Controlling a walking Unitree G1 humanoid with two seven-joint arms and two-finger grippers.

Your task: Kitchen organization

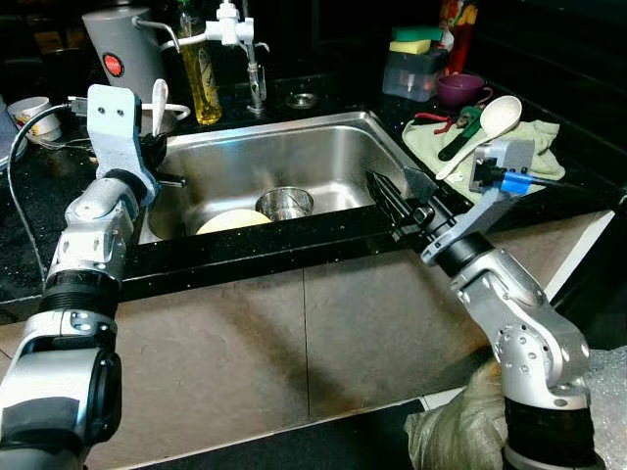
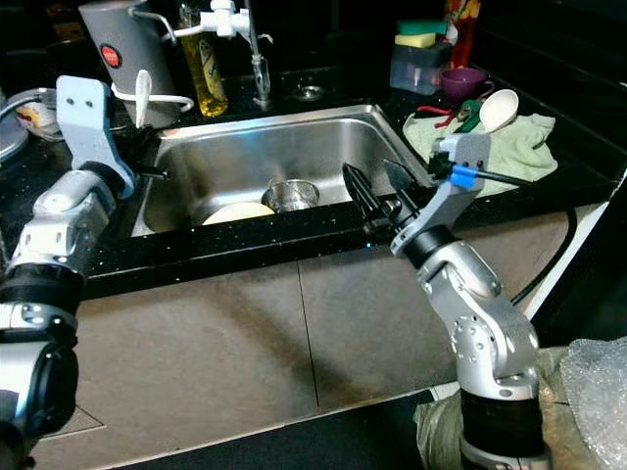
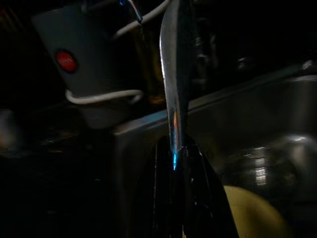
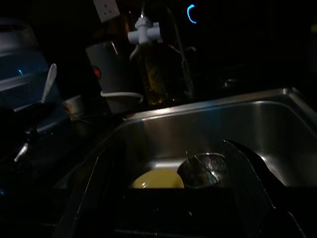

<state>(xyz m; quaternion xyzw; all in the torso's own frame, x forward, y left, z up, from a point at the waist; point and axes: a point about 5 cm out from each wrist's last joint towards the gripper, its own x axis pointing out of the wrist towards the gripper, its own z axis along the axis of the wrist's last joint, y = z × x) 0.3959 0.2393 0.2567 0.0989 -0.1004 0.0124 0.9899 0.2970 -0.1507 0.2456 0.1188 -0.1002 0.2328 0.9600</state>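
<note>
left pincer [image 1: 155, 147]: upper left of the frame, at the sink's left rim, fingers clamped on a spoon [image 1: 159, 101] that stands upright out of them; the wrist view shows the shiny handle rising from between the closed fingers.
right pincer [image 2: 377, 191]: centre right of the frame, over the sink's front right corner, its two black fingers spread apart with nothing between them.
sink [image 1: 294, 147]: steel basin in the middle of the frame, set into the black surface [image 1: 245, 257].
in the sink: a pale yellow plate [image 1: 233, 221] at the front, a small steel cup [image 1: 284, 204] just beside it on the right.
behind the sink: a grey kettle [image 1: 122, 47] at upper left, a yellow soap bottle [image 1: 201, 73] beside it, a white tap [image 1: 230, 24].
right of the sink: a green cloth [image 1: 519, 147] on the surface with a white ladle [image 1: 490, 122] lying on it; a purple bowl [image 1: 460, 88] and sponges [image 1: 416, 39] at upper right.
</note>
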